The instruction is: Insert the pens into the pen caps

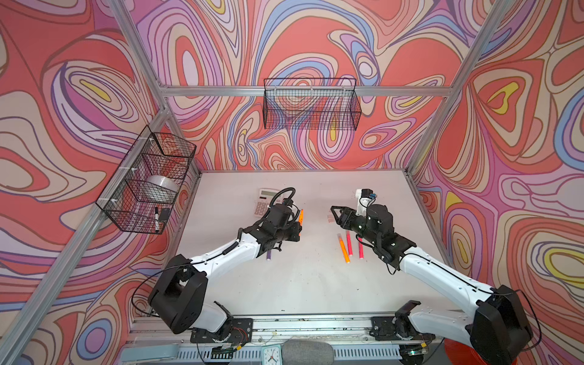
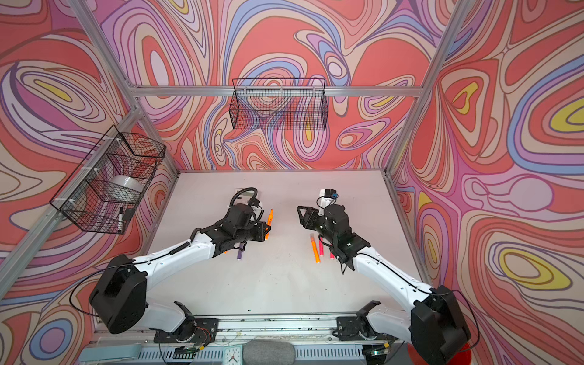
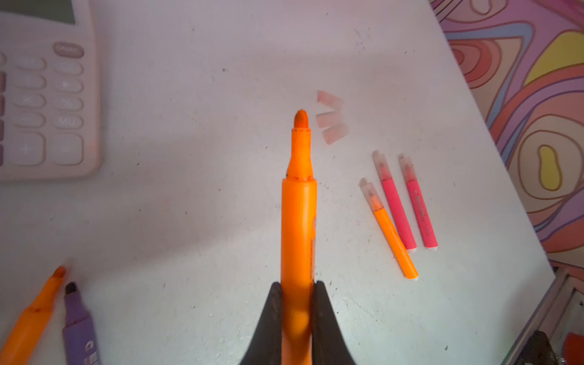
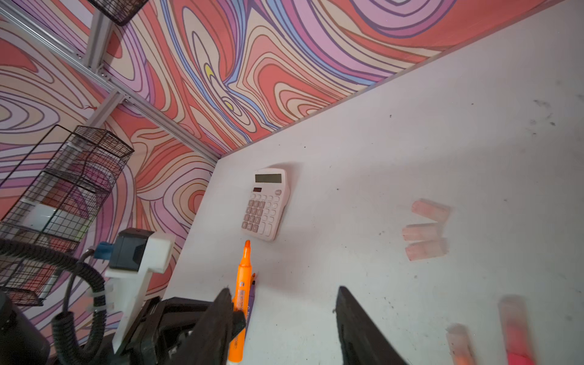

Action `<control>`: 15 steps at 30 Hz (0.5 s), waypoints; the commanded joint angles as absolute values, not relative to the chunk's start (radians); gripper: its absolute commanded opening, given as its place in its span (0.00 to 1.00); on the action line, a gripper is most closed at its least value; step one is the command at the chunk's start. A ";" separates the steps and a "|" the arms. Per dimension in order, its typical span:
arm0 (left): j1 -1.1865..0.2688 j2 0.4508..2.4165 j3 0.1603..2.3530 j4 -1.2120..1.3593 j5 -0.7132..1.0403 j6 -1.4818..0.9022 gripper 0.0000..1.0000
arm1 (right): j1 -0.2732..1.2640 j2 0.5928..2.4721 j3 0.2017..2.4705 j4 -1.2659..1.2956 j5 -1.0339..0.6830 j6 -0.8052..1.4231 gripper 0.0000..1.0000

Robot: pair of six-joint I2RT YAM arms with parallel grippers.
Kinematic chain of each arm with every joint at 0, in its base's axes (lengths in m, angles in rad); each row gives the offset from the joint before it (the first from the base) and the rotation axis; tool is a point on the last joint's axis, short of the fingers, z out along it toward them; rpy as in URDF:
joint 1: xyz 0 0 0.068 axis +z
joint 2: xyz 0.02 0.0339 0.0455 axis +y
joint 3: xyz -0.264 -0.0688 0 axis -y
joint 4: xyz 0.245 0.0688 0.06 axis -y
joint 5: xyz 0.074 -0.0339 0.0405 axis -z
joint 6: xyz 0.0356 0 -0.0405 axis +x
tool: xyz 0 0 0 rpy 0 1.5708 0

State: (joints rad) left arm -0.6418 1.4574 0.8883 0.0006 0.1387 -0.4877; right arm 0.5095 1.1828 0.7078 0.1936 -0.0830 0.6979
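Closest of all, a small clock (image 1: 271,355) is sitting at the near edge, just this side of the rail (image 1: 316,322) that is carrying both arms. Further in, the left fingers (image 3: 275,303) are clamping tight on the barrel of an uncapped orange pen (image 3: 298,205), holding it off the tabletop (image 1: 300,284) with its tip pointing toward the far side. The right fingers (image 4: 347,303) are standing about half open with nothing between them, hanging to the right of that pen and close by three loose pen caps (image 3: 330,117). Those caps are lying together in a short row near the middle of the tabletop. They are pale and blurred, so I cannot quite tell which way their open ends are facing. Nearer, right of centre, three capped pens are lying side by side, one orange (image 3: 390,230) and two pink (image 3: 398,205), partly tucked under the right arm in both top views. Under the left arm a purple pen (image 3: 79,325) and a second orange pen (image 3: 31,316) are lying uncapped, just beside each other. A pink calculator (image 4: 267,203) is resting to the far left of the held pen.
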 commanded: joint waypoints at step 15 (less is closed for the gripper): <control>-0.647 1.446 0.721 0.371 0.351 -0.373 0.00 | 0.641 1.452 0.682 0.470 -0.249 0.746 0.43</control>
State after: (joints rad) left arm -0.6418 1.4582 0.7300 0.3122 0.3077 -0.3885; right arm 0.6426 1.4372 0.6571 0.4343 -0.2371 0.7452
